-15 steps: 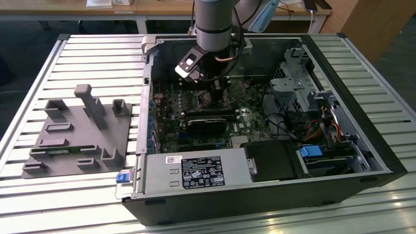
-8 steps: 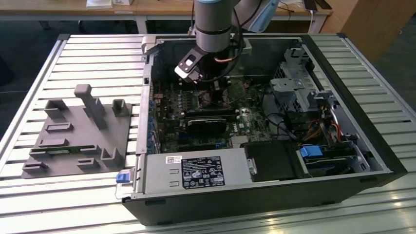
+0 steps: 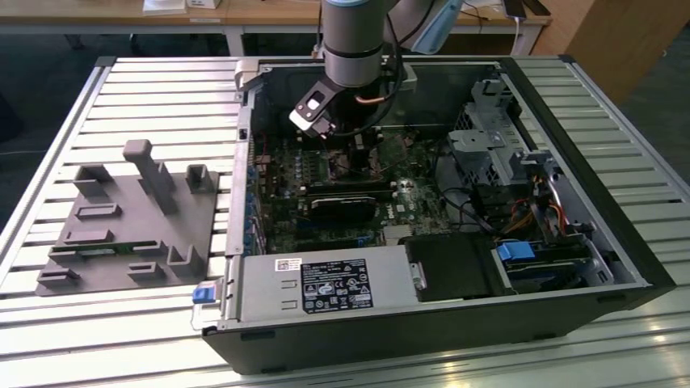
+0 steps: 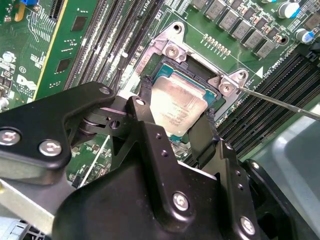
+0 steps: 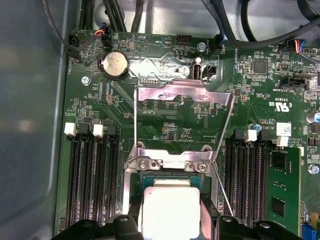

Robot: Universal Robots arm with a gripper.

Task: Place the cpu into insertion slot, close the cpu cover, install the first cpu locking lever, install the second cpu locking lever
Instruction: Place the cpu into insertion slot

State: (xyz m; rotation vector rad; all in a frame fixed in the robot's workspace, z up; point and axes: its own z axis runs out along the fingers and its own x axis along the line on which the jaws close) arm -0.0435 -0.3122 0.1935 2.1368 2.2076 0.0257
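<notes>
arm (image 3: 354, 40) reaches down into the open PC case (image 3: 377, 343), which lies on its side on the slatted worktop (image 3: 140, 89). grey fixture block (image 3: 129, 214) sits beside the case, nr the worktop edge on the exterior view's left. the tool (image 4: 176, 111) is over the far half of the mobo (image 5: 85, 107), right at the insertion slot (image 4: 190, 67). fingers (image 4: 145, 97) sit on 2 opposite sides of the cpu (image 4: 175, 105), tight against its edges, so it looks to be pinching the chip. the cpu lies flat inside the slot's black rim, silver top up, green border showing along 2 sides in the second wrist view; can't tell if it's fully seated. the cpu cover (image 5: 185, 92) is swung up & open, hinged at the slot edge w/ the 2 screws, board visible thru its cut-out. one thin locking lever (image 4: 280, 102) stands free, angled off a slot corner, not latched. black memory slots (image 5: 92, 170) run along both sides of the slot. coin cell (image 5: 114, 65) sits nr the board edge beyond the cover.
</notes>
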